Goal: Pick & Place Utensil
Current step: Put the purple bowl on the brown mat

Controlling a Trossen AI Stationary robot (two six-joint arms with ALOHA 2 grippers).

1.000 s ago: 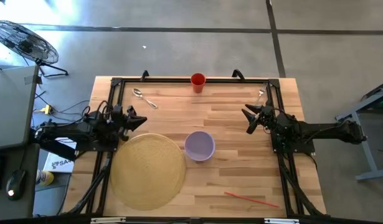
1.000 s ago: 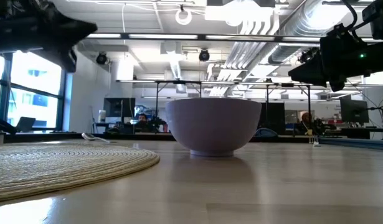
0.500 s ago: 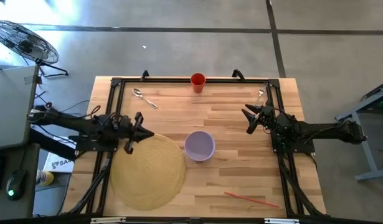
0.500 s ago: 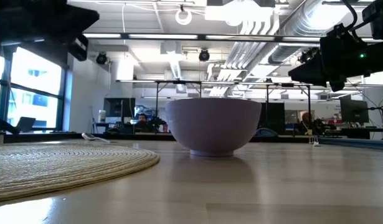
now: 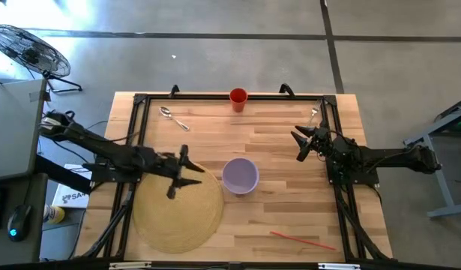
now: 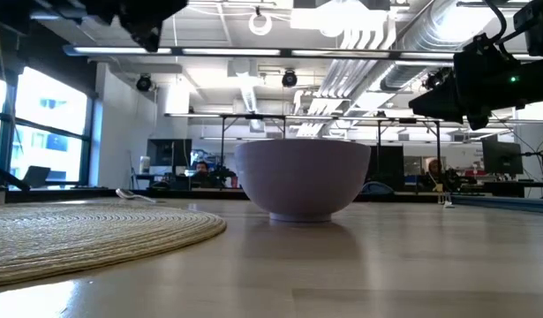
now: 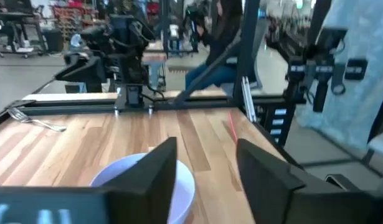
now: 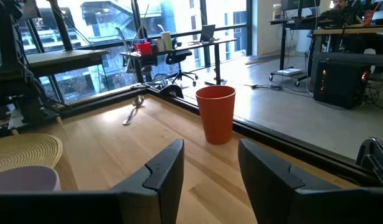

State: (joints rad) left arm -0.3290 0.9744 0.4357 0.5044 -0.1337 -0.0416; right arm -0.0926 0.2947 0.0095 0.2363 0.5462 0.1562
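We are looking down at the wooden surface (image 5: 290, 195), and the utensils are all lying loose. A metal spoon (image 5: 172, 118) rests near the far left corner, well apart from everything else. A fork (image 5: 314, 114) lies at the far right edge, just beside the frame rail. A thin red stick (image 5: 301, 239), maybe a straw or chopstick, sits near the front right.

The left end effector (image 5: 187, 170) hangs over the far edge of the woven placemat (image 5: 178, 217), just beside the lavender bowl (image 5: 240, 175). From its wrist camera we see its fingers (image 7: 157, 168) spread with a clear gap, nothing between them. The right end effector (image 5: 299, 145) waits over bare wood on the right side, fingers parted and empty too, looking toward the orange cup (image 8: 216, 114).

Now, how will that spoon handle? We judge it light, rigid and slick, polished metal lying nearly flat on the wood. That low profile is the trouble: the fingertips must come down almost onto the boards to get under its edges. We would take it across the handle near its middle, where it is narrow and straight, not at the rounded head, which would likely squirt out. The fork calls for the same approach, though the rail beside it crowds the fingers.
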